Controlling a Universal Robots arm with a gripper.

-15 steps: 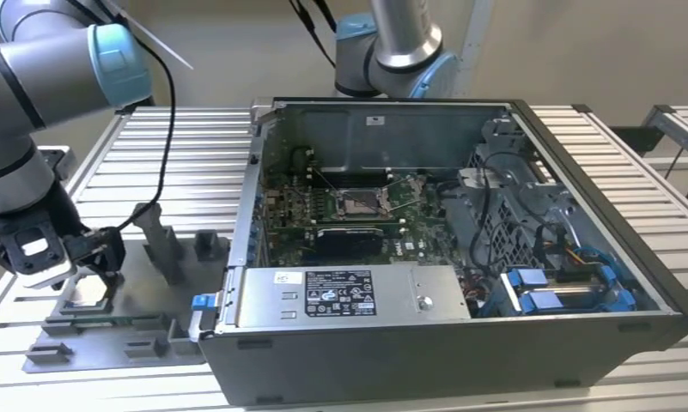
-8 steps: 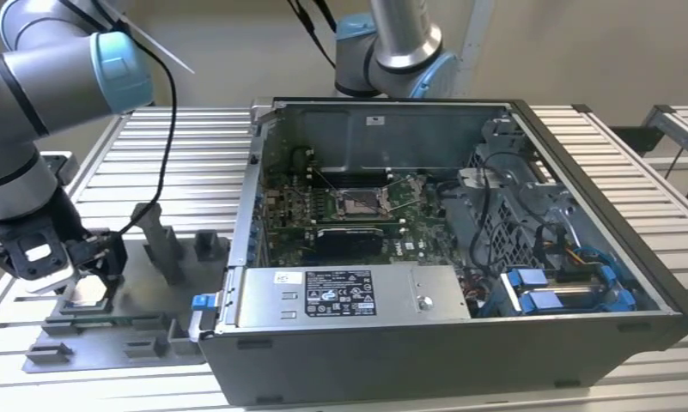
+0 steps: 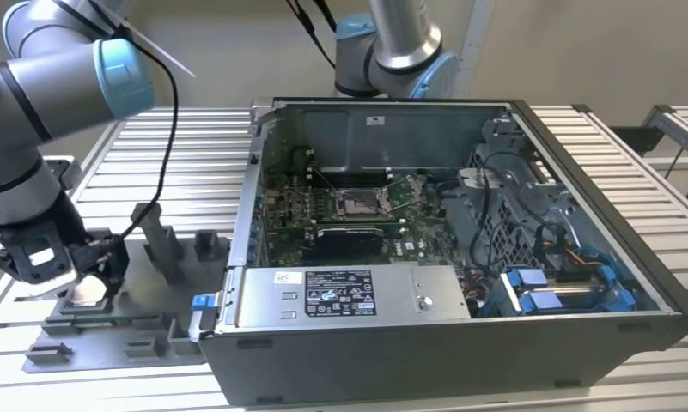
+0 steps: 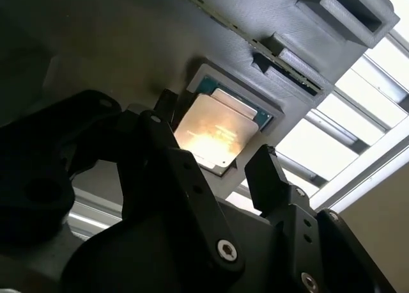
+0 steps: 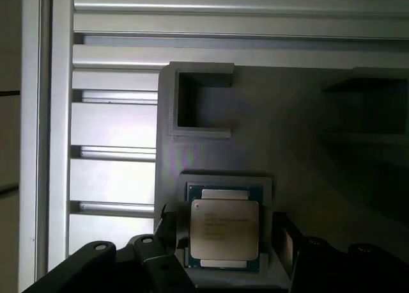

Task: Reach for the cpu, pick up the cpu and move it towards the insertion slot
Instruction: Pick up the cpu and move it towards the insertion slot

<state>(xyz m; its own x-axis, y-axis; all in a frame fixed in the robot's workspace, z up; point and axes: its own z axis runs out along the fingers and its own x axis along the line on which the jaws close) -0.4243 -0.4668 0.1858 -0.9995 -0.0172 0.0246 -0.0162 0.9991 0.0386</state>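
Two black fingers (image 4: pixel 271 174) of the gripper (image 4: pixel 216 130) were held apart astride the silvery square cpu (image 5: pixel 225 230), one corner hidden, in a ribbed grey fixture (image 4: pixel 255 37).

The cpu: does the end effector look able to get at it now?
Probably yes. The cpu lies face up in its grey holder, its top bare, and the open end effector straddles it with nothing between.

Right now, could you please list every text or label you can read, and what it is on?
Nothing is legible.
On the cpu: faint printed lines, too blurred to read.
On the power supply: a large label and a small sticker, both too small to read.
On the computer case, rear wall: a white sticker, too small to read.
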